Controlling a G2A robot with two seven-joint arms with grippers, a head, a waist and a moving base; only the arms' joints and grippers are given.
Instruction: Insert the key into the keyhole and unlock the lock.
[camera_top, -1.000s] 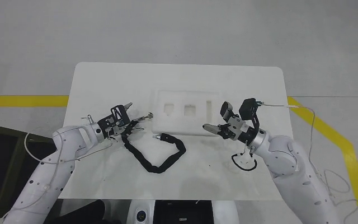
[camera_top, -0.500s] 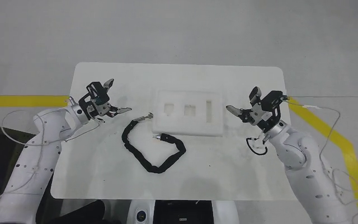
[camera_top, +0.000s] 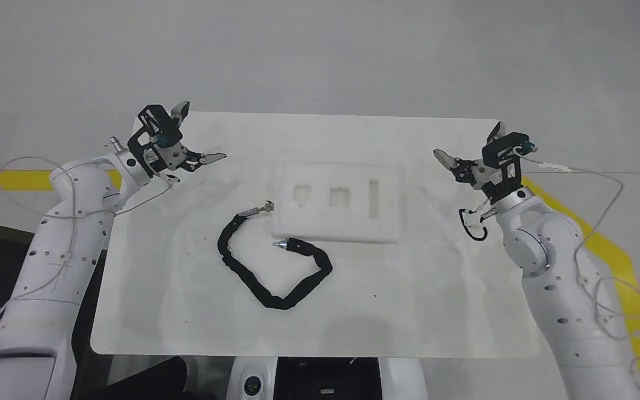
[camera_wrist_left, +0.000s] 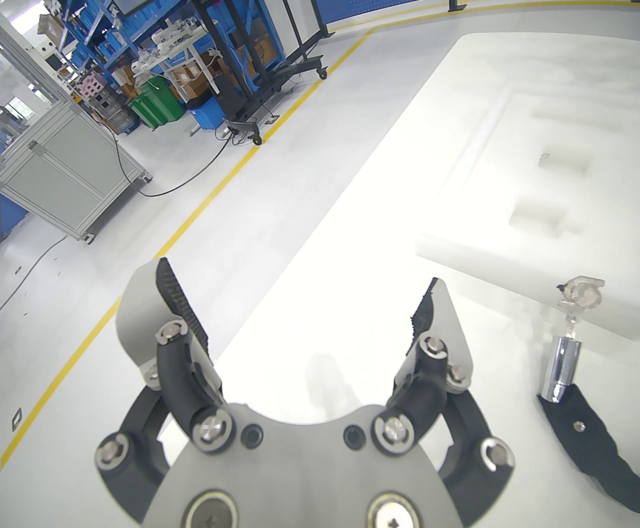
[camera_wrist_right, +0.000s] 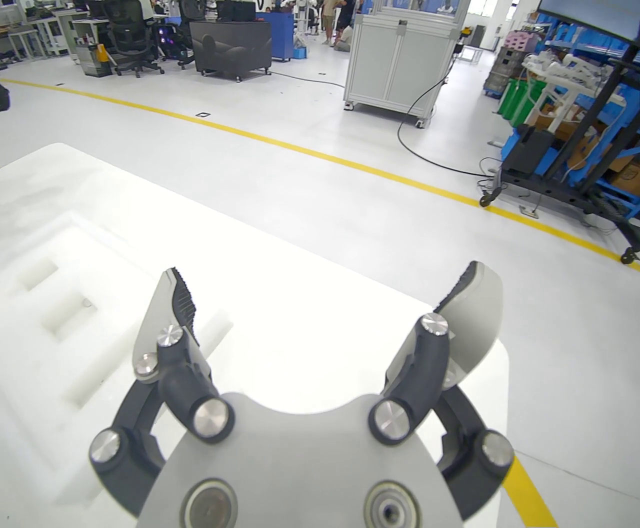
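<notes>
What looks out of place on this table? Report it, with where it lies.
Nothing is spilled or broken. The chain lock lies open in front of the foam tray, its two ends apart, with the key sitting in one chrome end beside the tray's corner.

Lock (camera_top: 229, 258) before tray (camera_top: 390, 228), on table (camera_top: 450, 300)

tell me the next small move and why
Probably just park the arms: the key appears seated in the cylinder, the chain lock lies with its ends apart, and the left gripper and right gripper are open, empty, well clear.
</notes>
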